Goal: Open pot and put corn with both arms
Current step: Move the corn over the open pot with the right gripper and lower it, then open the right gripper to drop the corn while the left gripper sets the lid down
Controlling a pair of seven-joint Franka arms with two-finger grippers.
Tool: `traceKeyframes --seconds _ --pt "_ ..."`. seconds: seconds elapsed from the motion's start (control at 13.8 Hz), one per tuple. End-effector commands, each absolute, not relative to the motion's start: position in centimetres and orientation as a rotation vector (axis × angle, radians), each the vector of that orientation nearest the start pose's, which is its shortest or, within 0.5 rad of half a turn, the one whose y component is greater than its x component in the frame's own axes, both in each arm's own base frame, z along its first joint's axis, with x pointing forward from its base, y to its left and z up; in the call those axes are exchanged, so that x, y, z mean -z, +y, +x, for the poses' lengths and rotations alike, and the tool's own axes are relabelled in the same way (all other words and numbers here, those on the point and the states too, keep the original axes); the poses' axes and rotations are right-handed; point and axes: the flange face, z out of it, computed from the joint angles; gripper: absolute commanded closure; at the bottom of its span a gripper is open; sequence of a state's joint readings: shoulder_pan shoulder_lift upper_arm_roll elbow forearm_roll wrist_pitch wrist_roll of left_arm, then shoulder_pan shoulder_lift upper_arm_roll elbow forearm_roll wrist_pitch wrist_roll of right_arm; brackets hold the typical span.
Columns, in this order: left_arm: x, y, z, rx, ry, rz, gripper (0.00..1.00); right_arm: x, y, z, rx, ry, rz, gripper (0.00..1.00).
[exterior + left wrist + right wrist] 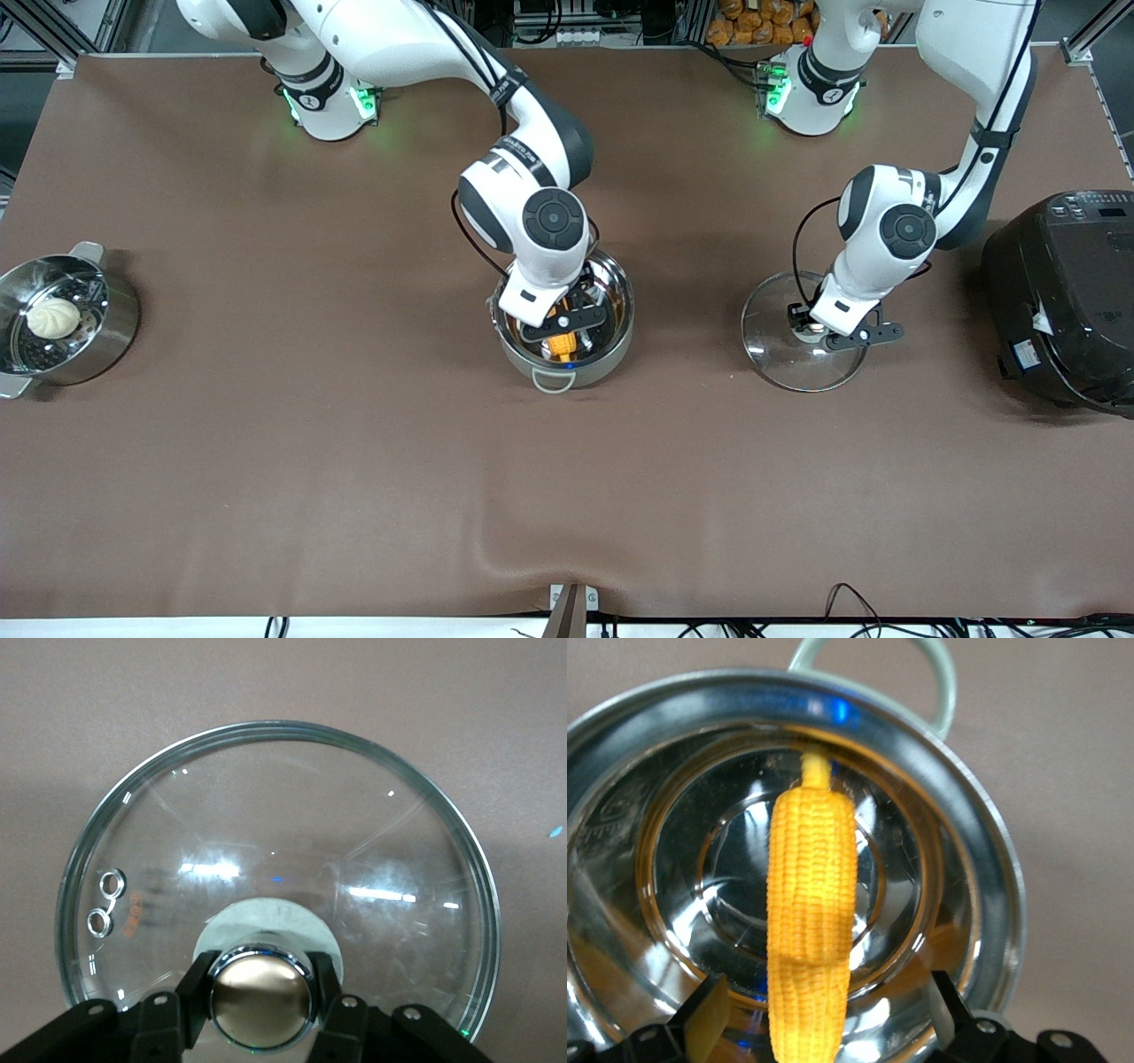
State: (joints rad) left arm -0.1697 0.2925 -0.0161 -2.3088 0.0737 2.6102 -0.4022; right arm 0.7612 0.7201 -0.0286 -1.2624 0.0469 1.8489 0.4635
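Looking down from the front view, the right gripper (567, 330) hangs over the open steel pot (611, 341) at mid-table, partly hiding the corn (564, 342); the left gripper (819, 330) sits on the glass lid (780, 363), which lies flat on the table toward the left arm's end, near the black rice cooker (1067, 301). A steamer pot (115, 332) with a white bun (53, 317) stands at the right arm's end.

The left wrist view shows the jaws clenched on the lid's knob (260, 994).

The right wrist view shows released fingers (707, 1020) either side of the corn, which lies in the pot.

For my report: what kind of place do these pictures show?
Probably a robotics lab set up as a mock kitchen: two arms bolted along a cloth-covered table, cookware such as the pot and rice cooker, aluminium framing and cables around it.
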Motion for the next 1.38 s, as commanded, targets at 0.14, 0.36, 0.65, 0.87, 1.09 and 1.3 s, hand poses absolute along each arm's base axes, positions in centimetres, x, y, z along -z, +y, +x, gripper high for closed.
traceKeyframes --seconds 0.14,0.36,0.65,0.87,1.09,1.3 --pt "-22.3 -9.9 52.8 0.069 -0.209 -3.103 0.0 -38.5 40.1 58.6 -0.228 -0.306 -3.145 0.0" --pt "-25.5 -9.7 54.3 0.161 -0.226 -3.109 0.0 -40.5 30.5 60.5 -0.264 -0.427 -3.11 0.0" --pt "-37.7 -10.0 58.6 0.143 -0.214 -3.074 0.0 -44.0 16.8 61.4 -0.254 -0.282 -3.102 0.0" --pt "-48.7 -10.5 60.2 0.058 -0.158 -3.047 0.0 -48.1 10.3 59.8 -0.201 -0.167 -3.136 0.0" --pt "-56.9 -10.4 58.9 0.028 -0.071 -3.04 0.0 -52.6 3.7 57.4 -0.164 -0.07 -3.141 0.0" --pt "-60.6 -10.7 56.1 0.058 -0.053 -3.045 0.0 -56.6 -0.2 55.6 -0.116 -0.063 -3.137 0.0"
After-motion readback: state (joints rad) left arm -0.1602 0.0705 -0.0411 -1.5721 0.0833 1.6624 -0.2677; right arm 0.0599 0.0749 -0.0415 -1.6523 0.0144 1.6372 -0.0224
